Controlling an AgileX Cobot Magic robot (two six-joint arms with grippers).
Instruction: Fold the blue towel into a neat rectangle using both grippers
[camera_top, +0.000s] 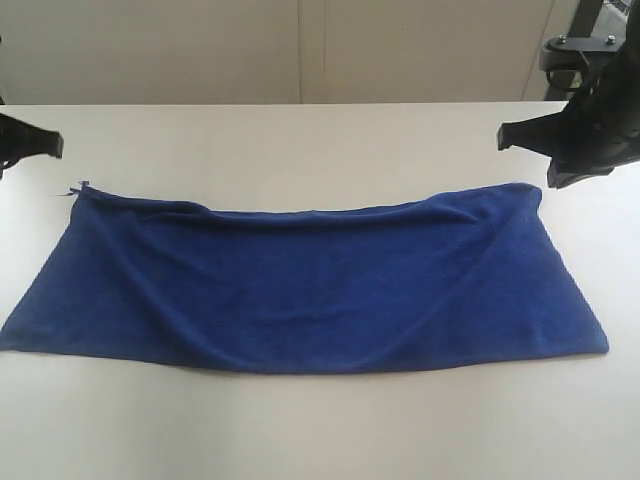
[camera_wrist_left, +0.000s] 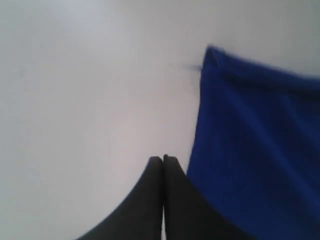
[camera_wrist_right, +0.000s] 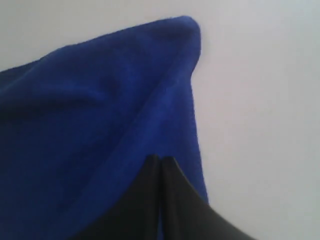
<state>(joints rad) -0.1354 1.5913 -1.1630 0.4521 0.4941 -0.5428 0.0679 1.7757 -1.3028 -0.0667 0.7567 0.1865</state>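
The towel (camera_top: 300, 285) lies on the table (camera_top: 300, 140), apparently folded once lengthwise, far edge sagging. We hold the left gripper (camera_top: 56, 144) and right gripper (camera_top: 504, 135) just off its far corners, both pinched closed on nothing (likely poised for the next fold).

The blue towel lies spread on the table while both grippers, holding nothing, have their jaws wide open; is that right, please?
Not quite: the jaws are shut, as the wrist views show for the left gripper and right gripper. The blue towel does lie spread on the table, unheld.
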